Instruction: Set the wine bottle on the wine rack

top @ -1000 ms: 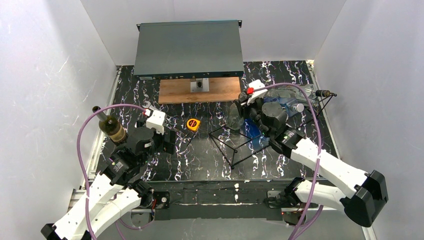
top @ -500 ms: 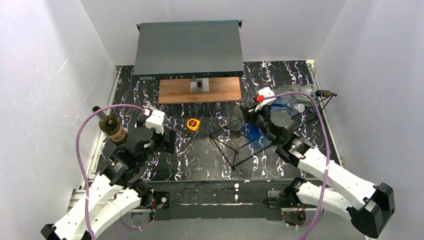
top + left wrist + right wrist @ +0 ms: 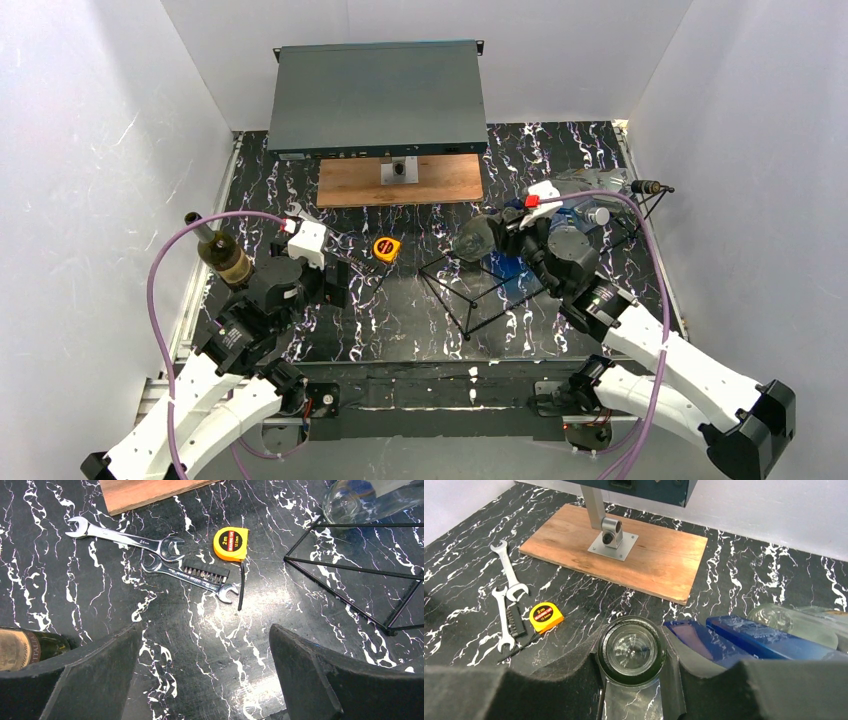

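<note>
A clear glass wine bottle (image 3: 472,240) is held over the left part of the wine rack (image 3: 470,292), a long frame of thin black wire triangles. My right gripper (image 3: 503,230) is shut on it. In the right wrist view the bottle's round end (image 3: 631,652) fills the gap between the gripper's (image 3: 631,647) fingers. A dark green wine bottle (image 3: 225,256) with a gold label (image 3: 20,649) stands at the left. My left gripper (image 3: 205,677) hangs open over bare table beside it. The rack's end (image 3: 350,570) also shows in the left wrist view.
Two more bottles, one with a blue label (image 3: 769,639), lie at the rack's right end (image 3: 640,205). A yellow tape measure (image 3: 386,248), two wrenches (image 3: 125,536) and a bit holder (image 3: 205,574) sit mid-table. A wooden board (image 3: 400,180) with a grey unit (image 3: 378,95) stands behind.
My right wrist has swung to the right with the clear bottle still in its grip; the bottle's end stays over the rack's left part. The left arm has barely moved.
</note>
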`<state>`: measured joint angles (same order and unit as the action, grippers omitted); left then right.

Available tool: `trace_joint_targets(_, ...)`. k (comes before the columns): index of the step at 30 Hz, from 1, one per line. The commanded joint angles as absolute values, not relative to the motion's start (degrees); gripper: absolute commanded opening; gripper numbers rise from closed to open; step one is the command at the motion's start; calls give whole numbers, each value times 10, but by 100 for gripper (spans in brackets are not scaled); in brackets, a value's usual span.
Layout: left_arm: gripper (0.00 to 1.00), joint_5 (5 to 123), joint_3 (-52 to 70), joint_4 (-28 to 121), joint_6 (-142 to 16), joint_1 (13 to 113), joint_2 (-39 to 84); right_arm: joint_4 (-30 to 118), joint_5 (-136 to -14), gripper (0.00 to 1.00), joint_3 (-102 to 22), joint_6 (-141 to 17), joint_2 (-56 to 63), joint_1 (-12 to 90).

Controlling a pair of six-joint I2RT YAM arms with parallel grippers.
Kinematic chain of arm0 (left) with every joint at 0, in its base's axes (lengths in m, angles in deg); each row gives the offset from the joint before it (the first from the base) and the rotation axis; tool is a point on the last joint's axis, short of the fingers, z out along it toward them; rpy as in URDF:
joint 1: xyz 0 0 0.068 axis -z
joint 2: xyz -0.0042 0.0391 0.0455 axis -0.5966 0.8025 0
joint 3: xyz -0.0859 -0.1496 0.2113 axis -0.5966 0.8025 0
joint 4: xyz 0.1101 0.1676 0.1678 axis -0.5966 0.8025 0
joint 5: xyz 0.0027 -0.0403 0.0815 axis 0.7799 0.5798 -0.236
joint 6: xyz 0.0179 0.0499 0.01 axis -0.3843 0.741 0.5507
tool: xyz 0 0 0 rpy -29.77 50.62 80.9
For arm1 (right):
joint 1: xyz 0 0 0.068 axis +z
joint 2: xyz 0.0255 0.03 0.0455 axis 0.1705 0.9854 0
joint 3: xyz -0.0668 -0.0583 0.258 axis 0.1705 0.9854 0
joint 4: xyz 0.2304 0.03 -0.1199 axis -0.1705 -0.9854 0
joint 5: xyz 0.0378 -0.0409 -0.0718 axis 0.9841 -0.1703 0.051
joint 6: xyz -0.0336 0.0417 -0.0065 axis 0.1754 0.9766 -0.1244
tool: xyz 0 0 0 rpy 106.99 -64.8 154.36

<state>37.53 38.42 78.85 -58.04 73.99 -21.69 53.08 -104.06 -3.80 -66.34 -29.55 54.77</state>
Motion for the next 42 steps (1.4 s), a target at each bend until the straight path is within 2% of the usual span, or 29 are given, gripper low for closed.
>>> trace_joint_targets(1,97,371,389,790,-583,741,-222,434,-1040,9,-19,-624,-319,547)
trace_joint_targets(8,97,372,388,789,-583,741,-216,375,-1021,17,-7,-575,-352,547)
trace_joint_targets(18,97,368,388,789,-584,741,-222,327,-1014,34,0,-533,-363,547)
trace_joint_targets(23,97,370,390,790,-588,741,-222,309,-1015,37,6,-503,-380,547)
trace_joint_targets(42,98,355,359,813,-603,741,-234,320,-1035,75,-41,-535,-392,547)
